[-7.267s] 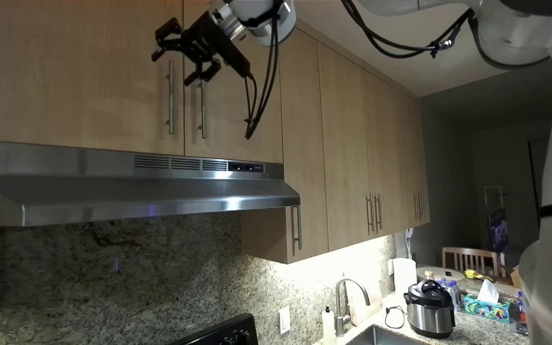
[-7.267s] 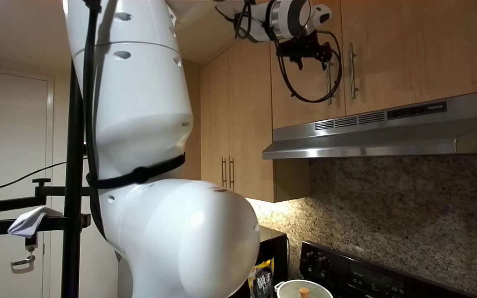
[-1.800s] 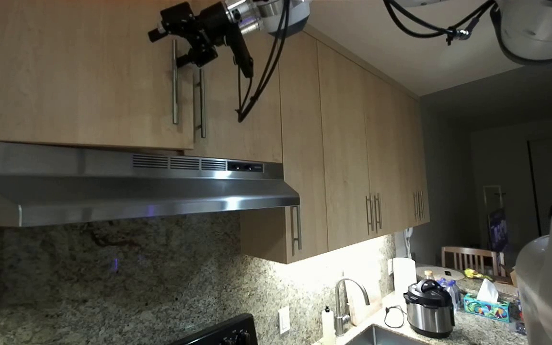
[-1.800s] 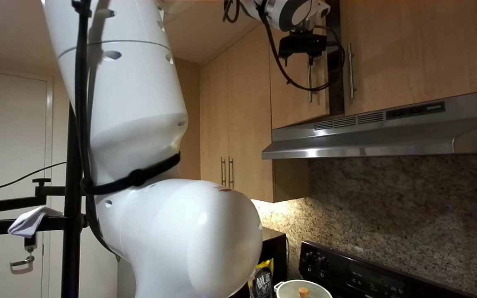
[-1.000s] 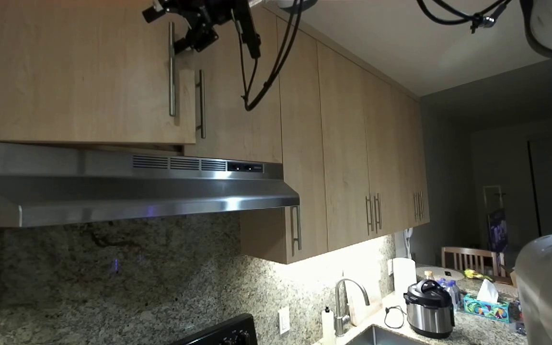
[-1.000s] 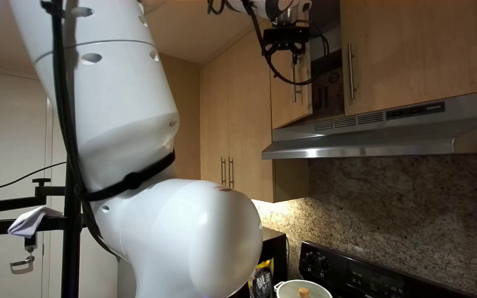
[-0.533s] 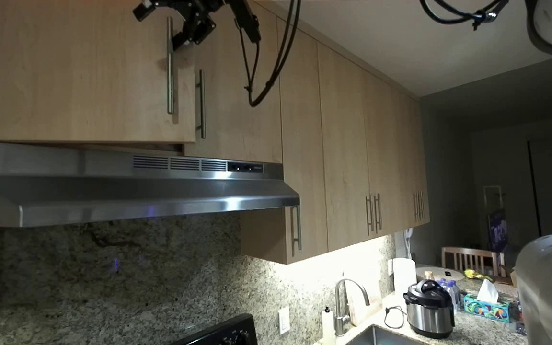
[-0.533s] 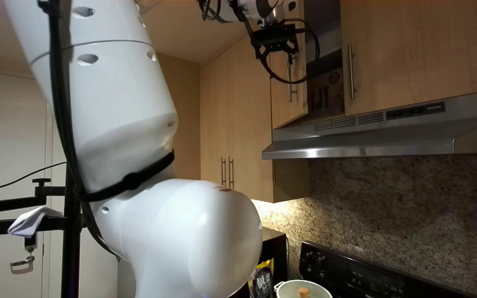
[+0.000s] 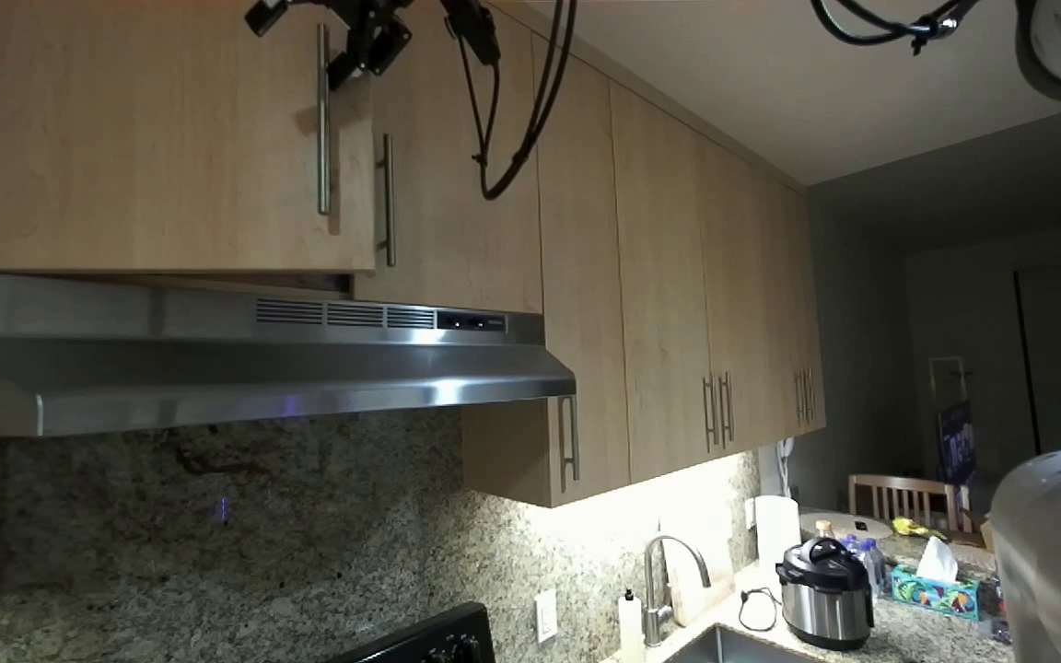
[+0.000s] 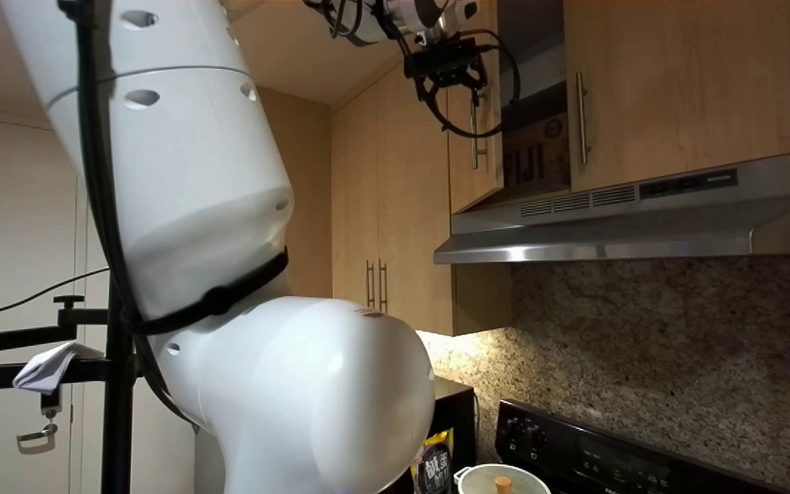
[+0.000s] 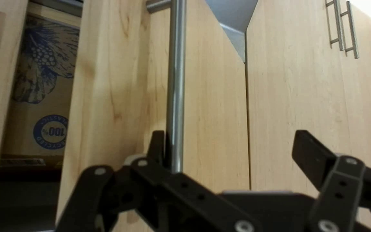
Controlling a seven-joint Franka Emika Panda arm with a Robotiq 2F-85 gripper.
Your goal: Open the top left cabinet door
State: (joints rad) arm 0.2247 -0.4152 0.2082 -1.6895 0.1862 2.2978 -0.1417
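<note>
The top left cabinet door point(image 9: 153, 157), light tan wood, stands partly swung out above the range hood. In an exterior view its outer edge point(image 10: 494, 158) is apart from the neighbouring door, and the cabinet inside shows. A silver bar handle point(image 11: 176, 80) runs along the door. My black gripper point(image 11: 230, 143) is wide open around the bar. One finger point(image 11: 156, 145) sits on the door's free-edge side of the bar, touching or nearly so. Far off the bar stands the opposite finger point(image 11: 314, 158). In an exterior view the gripper point(image 9: 301, 44) is cut by the top border.
The matching door point(image 10: 697, 82) beside it is closed, with its own handle point(image 10: 582, 116). A cardboard box point(image 11: 43, 80) sits inside the cabinet. Below juts the steel range hood point(image 9: 263, 368). Tall cabinets point(image 9: 659, 276) adjoin. A black cable point(image 9: 549, 120) loops under the wrist.
The door was closed 7.3 s ago, ajar at 1.8 s, and has swung further out since. The gripper has moved along with its handle; more of the cabinet's inside now shows.
</note>
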